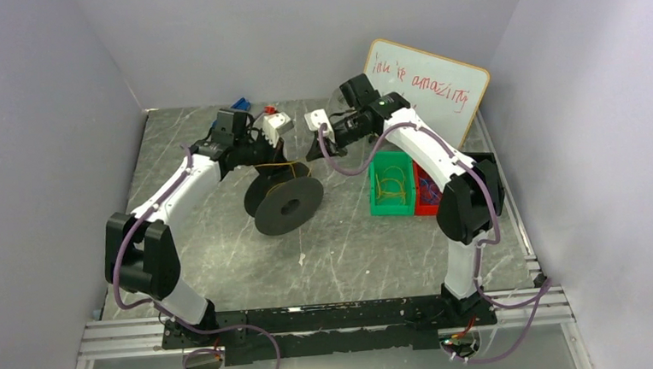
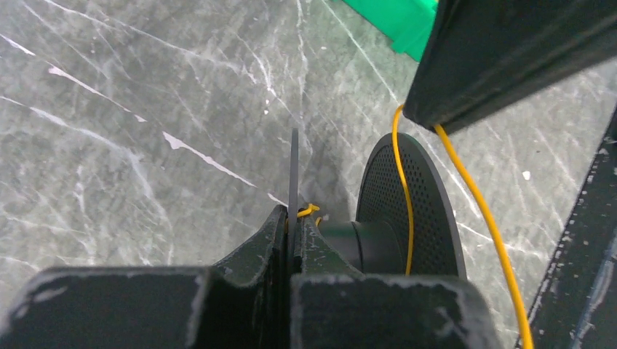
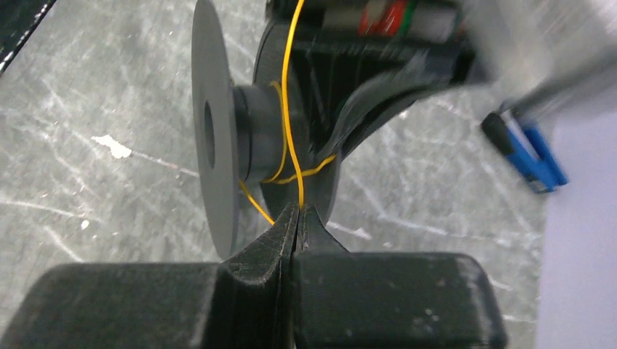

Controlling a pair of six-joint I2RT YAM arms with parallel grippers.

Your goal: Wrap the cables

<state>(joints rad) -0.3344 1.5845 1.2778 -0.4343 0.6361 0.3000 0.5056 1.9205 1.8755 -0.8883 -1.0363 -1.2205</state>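
Winding under way: centre frame, the left gripper (image 2: pixel 293 222) clamps the rim of the spool (image 1: pixel 286 202) while the right gripper (image 3: pixel 298 217) pinches the yellow cable (image 3: pixel 286 109) looped round it. Next, probably another turn, kept taut.

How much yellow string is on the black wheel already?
Only a little. A couple of turns of yellow string sit on the black wheel's middle. Now the left hand pinches the wheel's rim and the right hand pinches the string. Left to do: more string loops wait in the green box.
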